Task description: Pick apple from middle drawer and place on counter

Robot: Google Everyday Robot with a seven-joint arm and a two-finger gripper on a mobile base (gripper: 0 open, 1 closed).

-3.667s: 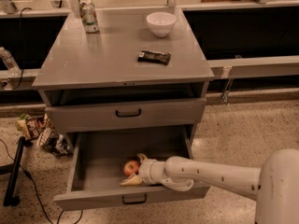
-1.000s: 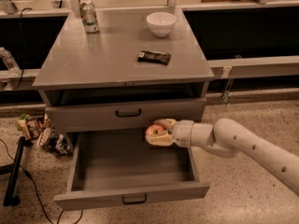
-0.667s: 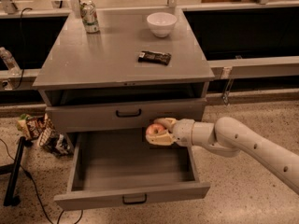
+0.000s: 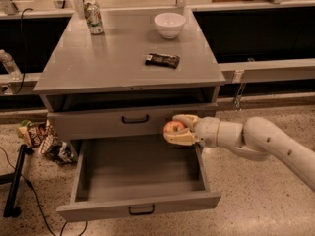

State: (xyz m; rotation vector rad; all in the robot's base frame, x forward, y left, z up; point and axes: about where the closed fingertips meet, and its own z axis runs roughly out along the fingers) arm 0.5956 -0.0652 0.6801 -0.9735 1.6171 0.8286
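Red and yellow, the apple (image 4: 173, 127) is held in the air below the front edge of the counter (image 4: 118, 63), toward its right corner. The gripper (image 4: 171, 128) pinches it: one pale finger curves over the top of the fruit and the other lies under it, so the jaws are closed around the apple and not pressed together. The lower finger seems to touch the skin, but the view there is not clear enough to be certain. The white arm (image 4: 266, 139) reaches in from the right of the counter, low above the speckled floor (image 4: 256, 191).

Below the counter, the middle drawer (image 4: 138, 173) is pulled far out, and its grey bottom is bare. The apple hangs over the back right corner of this drawer, in front of the closed drawer front (image 4: 98, 122) that sits directly under the counter.

On the counter, a white bowl (image 4: 170, 24) stands at the far side, right of the middle. A drink can (image 4: 93, 17) stands at the far left corner. A dark wrapped bar (image 4: 162, 60) lies flat near the middle, nearer to the front than the bowl. On the floor to the left of the counter lie some snack packets (image 4: 42, 136).
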